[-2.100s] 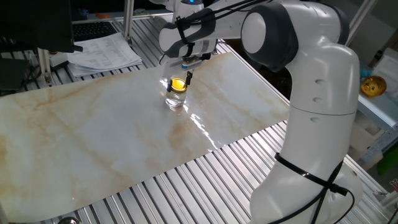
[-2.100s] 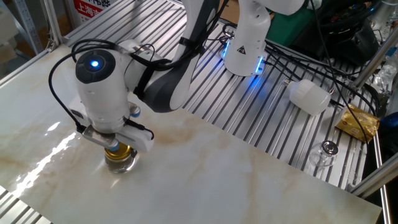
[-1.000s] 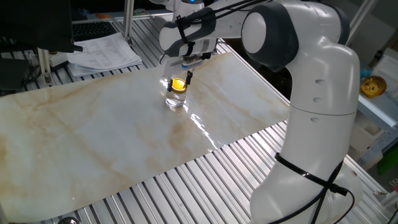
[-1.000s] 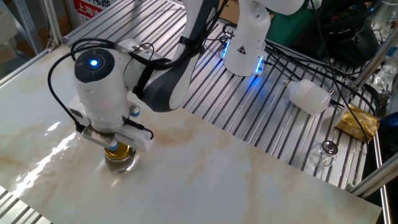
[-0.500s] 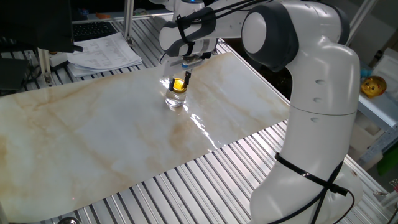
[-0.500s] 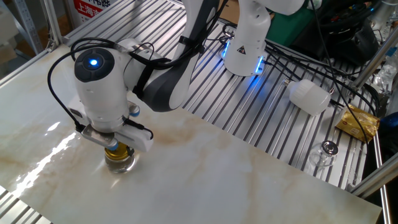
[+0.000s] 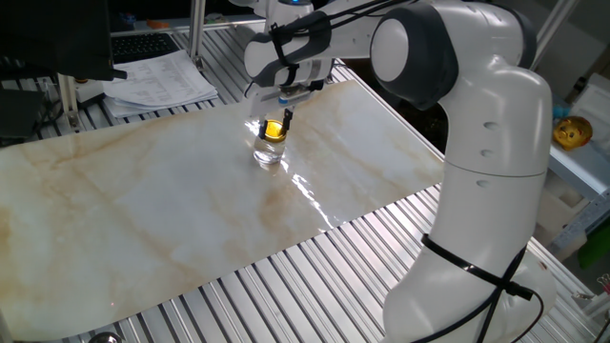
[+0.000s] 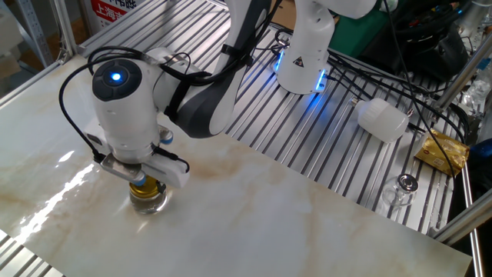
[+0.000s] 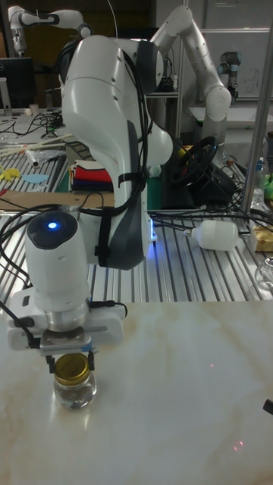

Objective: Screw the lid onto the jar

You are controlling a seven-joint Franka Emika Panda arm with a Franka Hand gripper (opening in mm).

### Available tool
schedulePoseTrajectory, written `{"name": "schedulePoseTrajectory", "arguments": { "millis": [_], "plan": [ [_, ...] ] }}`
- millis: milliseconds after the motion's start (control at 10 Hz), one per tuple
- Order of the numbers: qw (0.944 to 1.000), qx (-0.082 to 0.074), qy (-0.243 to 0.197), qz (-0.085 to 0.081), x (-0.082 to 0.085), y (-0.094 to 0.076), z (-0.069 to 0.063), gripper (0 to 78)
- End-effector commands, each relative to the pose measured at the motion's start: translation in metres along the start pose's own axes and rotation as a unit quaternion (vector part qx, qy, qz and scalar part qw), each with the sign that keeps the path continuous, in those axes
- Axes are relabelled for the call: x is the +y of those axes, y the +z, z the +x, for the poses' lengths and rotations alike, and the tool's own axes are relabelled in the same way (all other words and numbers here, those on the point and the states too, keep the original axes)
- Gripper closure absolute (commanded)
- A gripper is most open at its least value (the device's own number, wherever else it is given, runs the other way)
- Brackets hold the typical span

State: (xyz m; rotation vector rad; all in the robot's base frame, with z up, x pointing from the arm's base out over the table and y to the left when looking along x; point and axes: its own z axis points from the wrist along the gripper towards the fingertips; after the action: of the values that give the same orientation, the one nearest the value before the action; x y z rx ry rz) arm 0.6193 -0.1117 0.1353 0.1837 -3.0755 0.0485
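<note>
The jar [image 9: 74, 392] is small, clear glass, and stands upright on the marble tabletop [image 7: 143, 200]. The gold lid [image 9: 73, 370] sits on its mouth. My gripper [image 9: 73, 360] points straight down over the jar, its black fingers [image 9: 92, 354] closed against the sides of the lid. From the side, the lid [image 7: 274, 130] glows yellow between the fingers above the jar [image 7: 269, 152]. From the opposite side, the wrist hides most of the lid [image 8: 148, 185]; only its edge and the jar [image 8: 147, 200] below show.
Papers [image 7: 157, 81] lie beyond the tabletop's far edge. A round gold object [image 7: 572, 131] rests on a side shelf. A white light bulb, a small glass [image 8: 403, 185] and a gold packet [image 8: 442, 150] lie on the slatted frame. My arm's base [image 7: 477, 238] stands beside the table.
The fingers have closed on the lid since the earliest frames. The jar has stayed in place.
</note>
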Motion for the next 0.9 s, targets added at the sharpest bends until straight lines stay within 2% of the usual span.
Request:
{"name": "schedulePoseTrajectory", "arguments": {
  "millis": [100,500,700,900],
  "plan": [
    [0.9961,-0.015,0.087,-0.001,-0.001,-0.0027,0.0001,76.4],
    [0.9927,-0.02,0.119,-0.002,-0.001,-0.0027,0.0001,76.4],
    [0.9874,-0.02,0.157,-0.003,-0.001,-0.0028,0.0003,76.4],
    [0.9842,-0.019,0.176,-0.003,-0.001,-0.0028,0.0003,76.4]
  ]
}}
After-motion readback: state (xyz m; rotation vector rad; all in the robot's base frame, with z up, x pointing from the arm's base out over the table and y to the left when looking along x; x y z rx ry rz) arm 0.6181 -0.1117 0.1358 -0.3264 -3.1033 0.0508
